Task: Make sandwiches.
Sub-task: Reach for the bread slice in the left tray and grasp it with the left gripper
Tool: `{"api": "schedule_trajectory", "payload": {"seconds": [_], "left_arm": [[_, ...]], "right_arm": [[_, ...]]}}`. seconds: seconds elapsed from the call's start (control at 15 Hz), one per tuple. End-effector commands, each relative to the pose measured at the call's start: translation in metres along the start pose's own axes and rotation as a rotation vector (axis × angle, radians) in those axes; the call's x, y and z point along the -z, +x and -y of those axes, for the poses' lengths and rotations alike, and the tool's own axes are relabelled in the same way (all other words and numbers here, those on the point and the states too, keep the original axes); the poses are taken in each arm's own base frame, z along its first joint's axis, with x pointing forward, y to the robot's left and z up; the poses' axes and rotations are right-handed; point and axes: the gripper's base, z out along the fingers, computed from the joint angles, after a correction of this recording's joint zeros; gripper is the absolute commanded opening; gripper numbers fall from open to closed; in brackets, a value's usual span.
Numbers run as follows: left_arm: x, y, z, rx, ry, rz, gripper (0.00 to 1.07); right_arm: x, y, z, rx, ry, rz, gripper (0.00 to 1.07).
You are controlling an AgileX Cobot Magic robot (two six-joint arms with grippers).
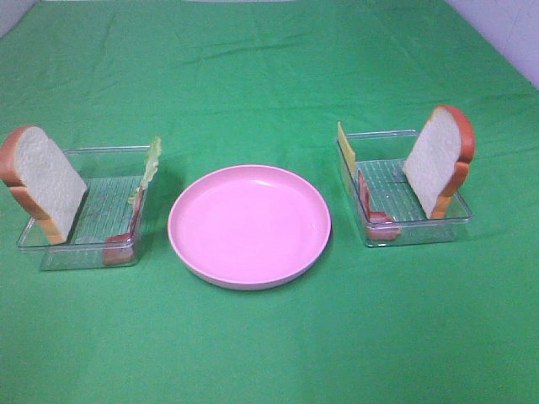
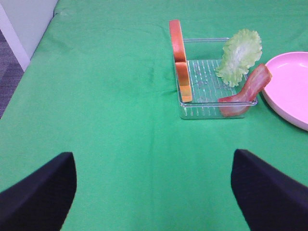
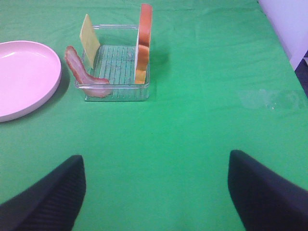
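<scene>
No stacked sandwich is in view; the parts stand apart. In the left clear tray (image 1: 101, 152) a bread slice (image 1: 42, 181) leans at the outer end, with lettuce (image 1: 152, 160) and bacon (image 1: 126, 240) at the inner end. The right tray (image 1: 421, 233) holds another bread slice (image 1: 436, 160), yellow cheese (image 1: 346, 151) and bacon (image 1: 370, 210). My left gripper (image 2: 154, 192) is open over bare cloth, well short of its tray (image 2: 202, 108). My right gripper (image 3: 155, 192) is open too, short of its tray (image 3: 115, 91). Neither arm shows in the high view.
An empty pink round plate (image 1: 248, 223) sits between the two trays, its rim close to both. Green cloth covers the whole table. A pale floor or wall edge (image 2: 19, 33) shows past the table's left side.
</scene>
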Motion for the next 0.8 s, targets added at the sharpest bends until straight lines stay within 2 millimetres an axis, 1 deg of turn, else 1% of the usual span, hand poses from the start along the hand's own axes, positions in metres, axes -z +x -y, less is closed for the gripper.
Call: {"api": "schedule_trajectory", "payload": {"seconds": [0.07, 0.27, 0.4, 0.47, 0.53, 0.6, 0.67, 0.73, 0.8], "left_arm": [[0.002, 0.001, 0.0, 0.003, -0.006, 0.024, 0.83], [0.004, -0.001, 0.001, 0.024, 0.011, 0.04, 0.83], [0.006, -0.019, 0.004, 0.047, 0.045, 0.125, 0.83], [0.001, -0.029, 0.005, 0.064, 0.061, 0.139, 0.83], [-0.021, -0.045, 0.007, 0.111, 0.09, 0.087, 0.83], [-0.034, -0.053, 0.007, 0.125, 0.088, 0.049, 0.82], [-0.042, -0.058, 0.006, 0.129, 0.085, 0.016, 0.82], [-0.059, -0.068, 0.005, 0.133, 0.073, -0.047, 0.81], [-0.085, -0.086, 0.004, 0.137, 0.065, -0.146, 0.81]], "right_arm": [[0.002, 0.001, 0.0, 0.009, 0.008, 0.025, 0.76], [0.002, 0.001, 0.0, 0.009, 0.008, 0.025, 0.76], [0.002, 0.001, 0.0, 0.009, 0.008, 0.025, 0.76], [0.002, 0.001, 0.0, 0.009, 0.008, 0.025, 0.76], [0.002, 0.001, 0.0, 0.009, 0.008, 0.025, 0.76], [0.002, 0.001, 0.0, 0.009, 0.008, 0.025, 0.76], [0.002, 0.001, 0.0, 0.009, 0.008, 0.025, 0.76], [0.002, 0.001, 0.0, 0.009, 0.008, 0.025, 0.76], [0.002, 0.001, 0.0, 0.009, 0.008, 0.025, 0.76]]}}
